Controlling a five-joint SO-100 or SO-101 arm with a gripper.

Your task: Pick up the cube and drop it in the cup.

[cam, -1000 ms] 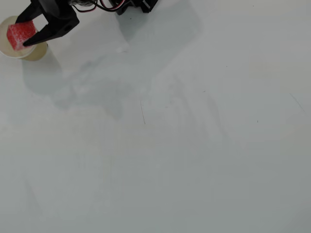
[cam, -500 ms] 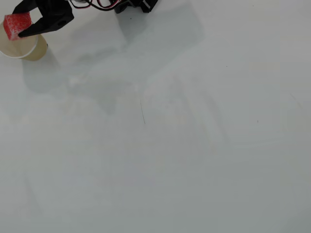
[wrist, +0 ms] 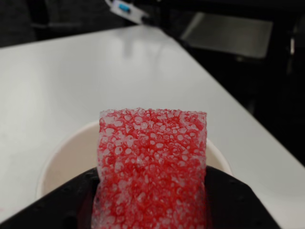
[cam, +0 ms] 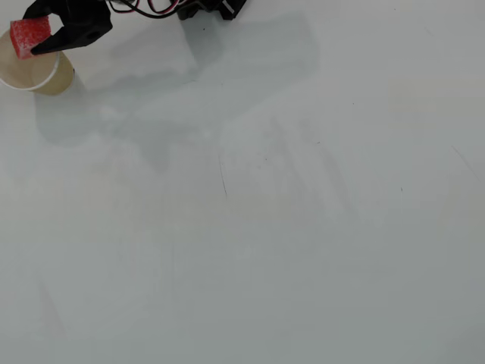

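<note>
The red spongy cube (cam: 30, 36) is held between the black fingers of my gripper (cam: 34, 33) at the top left of the overhead view, right over the mouth of the cream-white paper cup (cam: 34, 74). In the wrist view the cube (wrist: 152, 167) fills the middle, clamped between the two black fingers (wrist: 238, 202), with the cup's round rim (wrist: 59, 152) directly behind and below it. The gripper is shut on the cube. The cup stands upright on the white table.
The white table (cam: 265, 212) stretches to the right and toward the bottom of the overhead view. The arm's black base and wires (cam: 204, 7) sit at the top edge. In the wrist view the table's edge (wrist: 238, 124) drops off on the right.
</note>
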